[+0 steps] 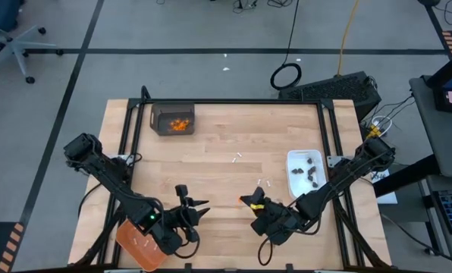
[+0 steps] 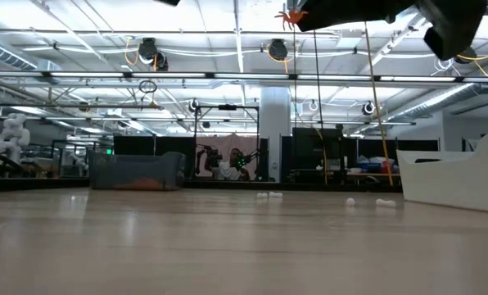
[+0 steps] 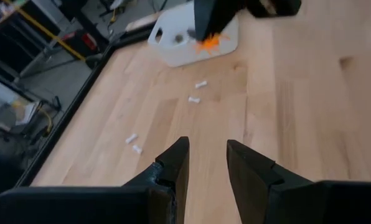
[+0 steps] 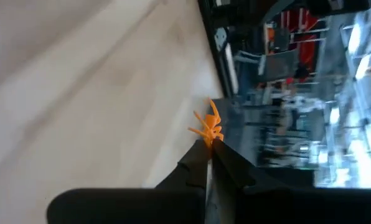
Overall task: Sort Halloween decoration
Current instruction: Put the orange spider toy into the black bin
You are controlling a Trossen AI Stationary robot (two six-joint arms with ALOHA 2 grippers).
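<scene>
My right gripper [image 4: 208,144] is shut on a small orange spider-shaped bit [image 4: 207,127], high over the table's near middle [image 1: 245,201]. My left gripper [image 3: 207,149] hangs open and empty beside it [image 1: 199,208], above bare wood. Loose white sticks [image 3: 201,84] lie flat on the table [image 1: 264,182]. A grey bin [image 1: 173,120] at the far left holds orange bits. A white dish [image 1: 306,171] at the right holds dark bits. An orange tray [image 1: 141,244] at the near left holds white sticks. My right gripper pinches the orange bit by its lower end [image 4: 209,139] between its two fingertips. The rest of the bit, legs spread, sticks out beyond the tips. It is lifted well clear of the table [image 2: 291,15].
Black rails [image 1: 127,129] run along the table's left, right and far edges. The wood between the bin, the dish and the two grippers is bare apart from the scattered sticks [image 2: 268,195]. The room beyond the far edge shows other benches and equipment.
</scene>
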